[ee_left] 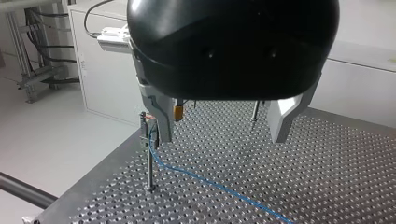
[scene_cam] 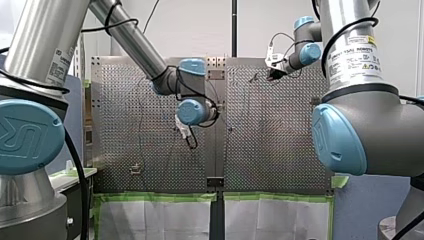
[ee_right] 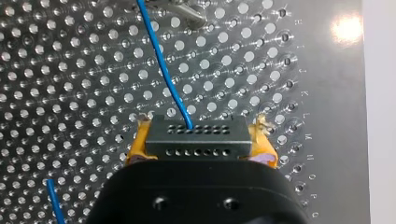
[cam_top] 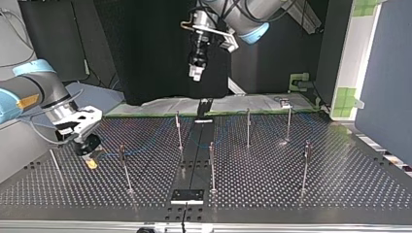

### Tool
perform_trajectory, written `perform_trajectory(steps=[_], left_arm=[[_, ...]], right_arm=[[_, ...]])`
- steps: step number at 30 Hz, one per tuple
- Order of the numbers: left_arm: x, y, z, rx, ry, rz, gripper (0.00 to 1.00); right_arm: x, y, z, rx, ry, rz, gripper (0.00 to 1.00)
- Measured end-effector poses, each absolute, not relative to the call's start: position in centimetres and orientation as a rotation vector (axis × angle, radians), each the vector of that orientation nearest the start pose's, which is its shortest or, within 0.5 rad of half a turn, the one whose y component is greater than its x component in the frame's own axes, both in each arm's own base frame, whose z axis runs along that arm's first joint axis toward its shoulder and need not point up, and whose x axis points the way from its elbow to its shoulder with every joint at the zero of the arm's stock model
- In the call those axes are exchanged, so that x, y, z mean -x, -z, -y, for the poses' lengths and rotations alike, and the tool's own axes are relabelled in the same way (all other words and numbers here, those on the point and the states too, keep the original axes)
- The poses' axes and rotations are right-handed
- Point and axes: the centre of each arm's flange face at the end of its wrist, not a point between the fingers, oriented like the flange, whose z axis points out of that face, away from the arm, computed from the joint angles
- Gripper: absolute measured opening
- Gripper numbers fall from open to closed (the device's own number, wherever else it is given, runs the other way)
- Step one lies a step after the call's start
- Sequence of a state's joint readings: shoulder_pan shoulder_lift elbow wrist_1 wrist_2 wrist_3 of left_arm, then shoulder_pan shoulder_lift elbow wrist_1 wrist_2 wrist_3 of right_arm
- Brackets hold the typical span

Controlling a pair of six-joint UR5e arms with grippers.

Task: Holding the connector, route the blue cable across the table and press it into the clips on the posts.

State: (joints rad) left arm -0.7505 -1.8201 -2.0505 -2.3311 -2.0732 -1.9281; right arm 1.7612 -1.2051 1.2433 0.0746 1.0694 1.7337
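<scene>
Right gripper (ee_right: 200, 142) clamped on the connector (ee_right: 196, 133), well above the desk (ee_right: 70, 70).

The connector is a dark grey block with two rows of small holes, pinched between yellow pads (ee_right: 136, 145). A thin blue cable (ee_right: 161, 65) leaves its face and runs over the perforated desk. The left wrist view shows that cable climbing to the top of a post (ee_left: 149, 163). There the left gripper (ee_left: 222, 128) hangs above, fingers apart, holding nothing.

right gripper (ee_right: 201, 140): yellow pads (ee_right: 138, 145) clamp connector (ee_right: 196, 142) | blue cable (ee_right: 161, 60): leads ahead over perforated table (ee_right: 70, 93)
</scene>
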Motion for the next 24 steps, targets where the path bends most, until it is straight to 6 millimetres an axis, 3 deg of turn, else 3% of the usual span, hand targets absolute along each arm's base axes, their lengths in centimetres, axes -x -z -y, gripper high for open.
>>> perform_trajectory(steps=[24], left_arm=[[-25.8,-16.6,35.7,0.114,0.517,-1.516,1.00]], right_arm=[[-29.5,-43.5,57.4,2.322,2.328,-1.415,0.00]])
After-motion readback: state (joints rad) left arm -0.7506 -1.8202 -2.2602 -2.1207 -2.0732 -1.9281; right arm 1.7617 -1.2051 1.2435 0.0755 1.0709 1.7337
